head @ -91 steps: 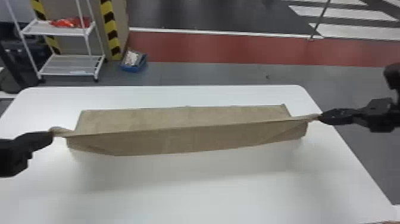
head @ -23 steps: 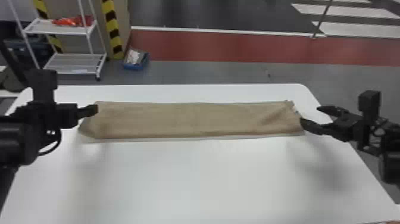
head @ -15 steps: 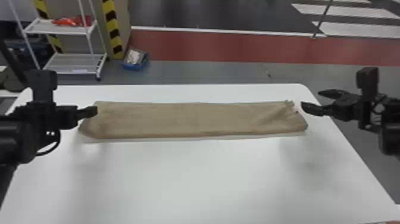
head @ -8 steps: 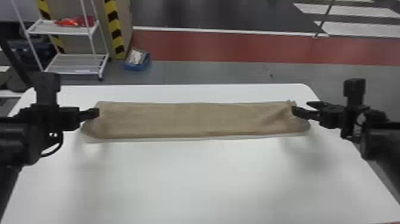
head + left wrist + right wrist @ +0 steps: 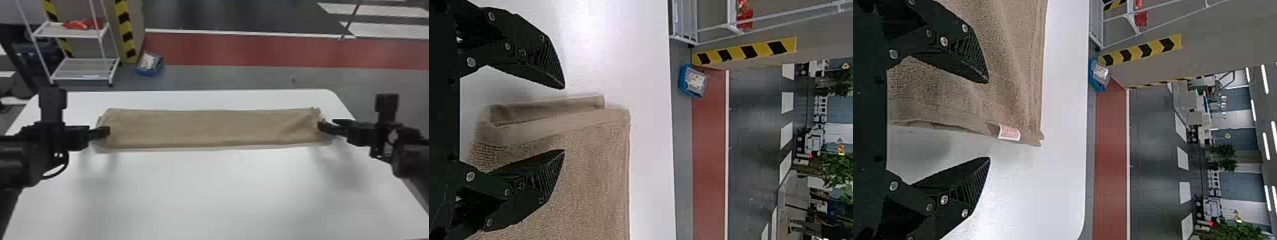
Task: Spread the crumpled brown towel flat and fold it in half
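Brown cloth towel (image 5: pixel 210 127): folded strip, long axis left-right
Black left gripper (image 5: pixel 103 131): fingers apart
Black right gripper (image 5: pixel 327 123): fingers apart

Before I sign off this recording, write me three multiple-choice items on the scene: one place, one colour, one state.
1. Where does the towel lie?
A) On the rack
B) On the table
C) On the floor

2. What colour is the bin beyond the table?
A) Blue
B) Green
C) Orange

3. How do the left pincer and right pincer stand?
A) Both shut
B) Left shut, right open
C) Both open

1: B, the head view shows it as a long strip on the white top.
2: A, its blue sides show in the head view.
3: C, each wrist view shows the tips well apart.
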Action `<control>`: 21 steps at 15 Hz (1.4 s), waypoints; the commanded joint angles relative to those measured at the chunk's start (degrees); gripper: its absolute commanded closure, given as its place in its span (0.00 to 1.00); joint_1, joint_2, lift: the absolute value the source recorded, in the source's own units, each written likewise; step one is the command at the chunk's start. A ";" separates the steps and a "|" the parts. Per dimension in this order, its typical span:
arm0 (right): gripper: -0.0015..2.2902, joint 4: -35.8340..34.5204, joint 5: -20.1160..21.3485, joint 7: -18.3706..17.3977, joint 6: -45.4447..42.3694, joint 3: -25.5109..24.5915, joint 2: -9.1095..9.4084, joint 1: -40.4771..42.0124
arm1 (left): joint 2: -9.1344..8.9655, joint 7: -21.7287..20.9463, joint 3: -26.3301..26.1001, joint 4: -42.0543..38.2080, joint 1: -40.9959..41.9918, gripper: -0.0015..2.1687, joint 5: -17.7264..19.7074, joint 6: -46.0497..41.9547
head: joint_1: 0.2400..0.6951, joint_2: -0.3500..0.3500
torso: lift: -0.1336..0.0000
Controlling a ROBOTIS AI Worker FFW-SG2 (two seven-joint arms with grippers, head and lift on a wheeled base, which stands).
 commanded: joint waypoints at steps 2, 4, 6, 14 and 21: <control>0.21 -2.96 -0.21 2.06 4.59 -1.05 -0.65 1.84 | 0.04 -0.50 0.63 -0.26 0.64 0.24 1.42 0.77 | 1.00 0.38 | 0.07; 0.38 -4.11 -0.21 3.91 6.17 -1.14 -1.09 2.11 | 0.04 -0.76 0.81 -0.87 0.90 0.40 1.50 1.83 | 1.00 0.37 | 0.07; 0.62 -5.34 -0.21 5.05 6.52 -1.23 -1.27 2.37 | 0.04 -1.11 1.25 -2.63 1.43 0.46 1.50 4.11 | 1.00 0.37 | 0.07; 0.80 -14.48 -1.88 7.07 17.07 -2.19 -1.18 5.88 | 0.13 -2.08 4.15 -9.84 4.50 0.62 1.42 11.49 | 1.00 0.38 | 0.07; 0.80 -33.55 -3.28 9.62 38.16 -7.03 -1.18 15.64 | 1.10 -2.78 8.89 -16.34 8.90 0.62 1.68 16.42 | 1.00 0.42 | 0.07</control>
